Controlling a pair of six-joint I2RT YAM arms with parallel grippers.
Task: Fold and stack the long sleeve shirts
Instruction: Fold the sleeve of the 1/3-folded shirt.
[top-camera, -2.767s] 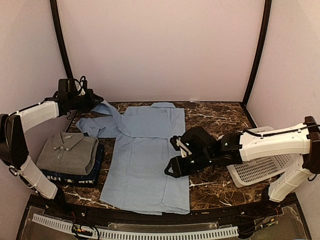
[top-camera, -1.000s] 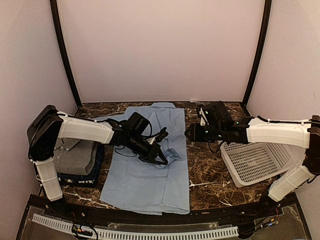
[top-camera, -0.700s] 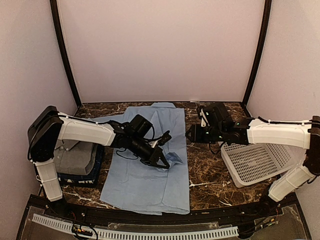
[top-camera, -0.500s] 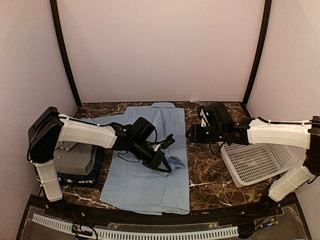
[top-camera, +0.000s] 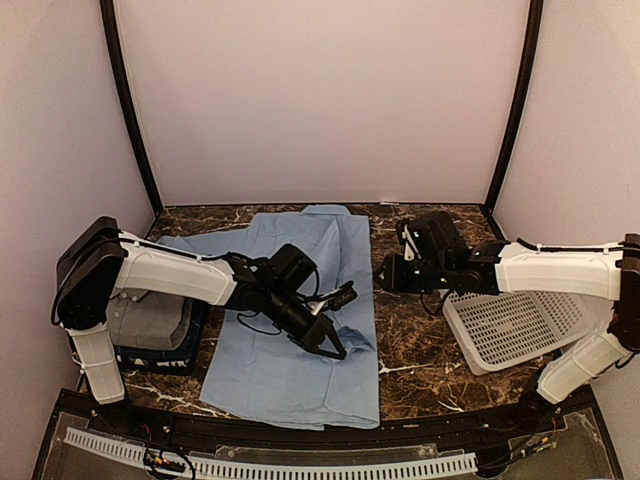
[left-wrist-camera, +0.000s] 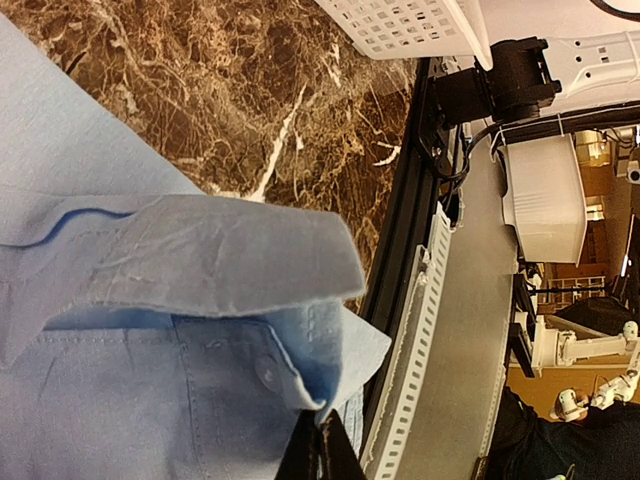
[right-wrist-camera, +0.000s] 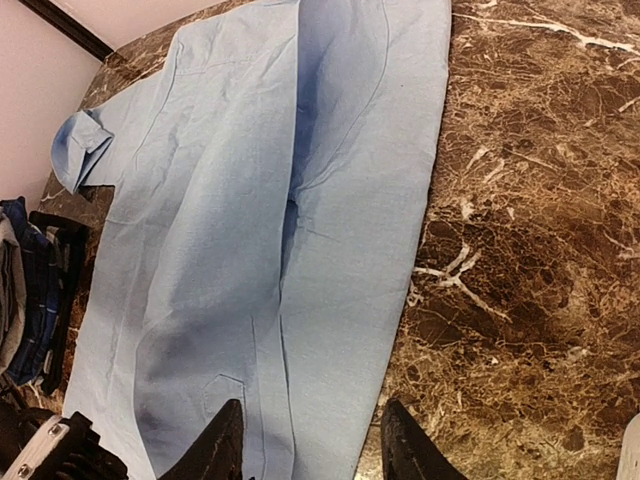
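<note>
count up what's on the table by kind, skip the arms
shirts: 3 (light blue shirt, grey shirt, dark navy shirt)
baskets: 1 (white lattice basket)
total: 4

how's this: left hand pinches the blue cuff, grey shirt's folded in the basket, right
No: the top view shows the grey shirt folded on the navy shirt, not in the basket. The left hand does pinch the blue cuff.
</note>
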